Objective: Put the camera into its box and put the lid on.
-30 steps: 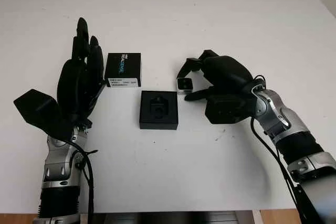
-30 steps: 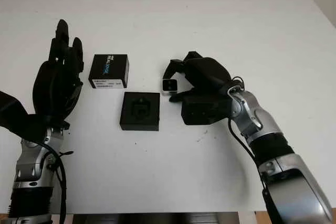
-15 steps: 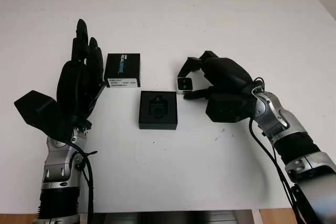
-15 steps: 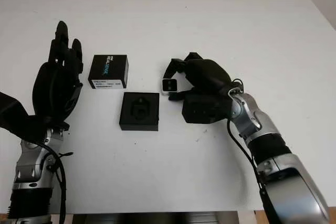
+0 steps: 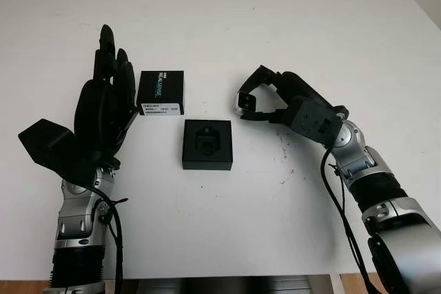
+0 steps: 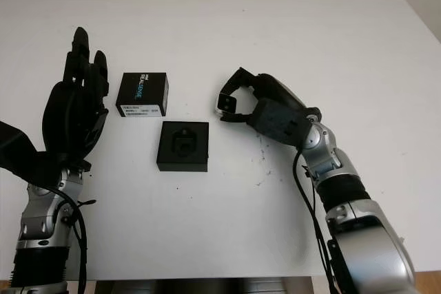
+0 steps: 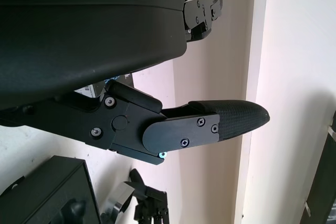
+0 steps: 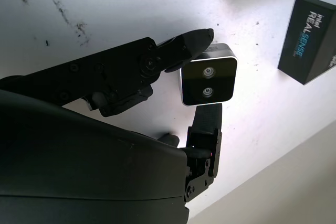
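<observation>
So the right hand (image 5: 258,98) has the little silver camera (image 5: 244,102) pinched in its fingertips, held up off the white table (image 5: 289,25), just to the right of the open black box (image 5: 207,144) and a bit farther back. The head views only give you the camera's face at an angle, but the right wrist view shows it straight on: two round lenses (image 8: 208,80), with one finger (image 8: 184,48) pressing its upper edge and another (image 8: 207,119) coming in from below. That's a fingertip pinch, not fingers curled around it.

The box sits mid-table with its molded insert showing, nothing in it. The lid (image 5: 161,91), the one with the printed label, lies behind the box and a bit to the left, apart from it. The left hand (image 5: 107,105) is open and holding nothing, just left of the lid. The left wrist view catches a corner of the box (image 7: 47,192) under that hand's finger (image 7: 210,124).
</observation>
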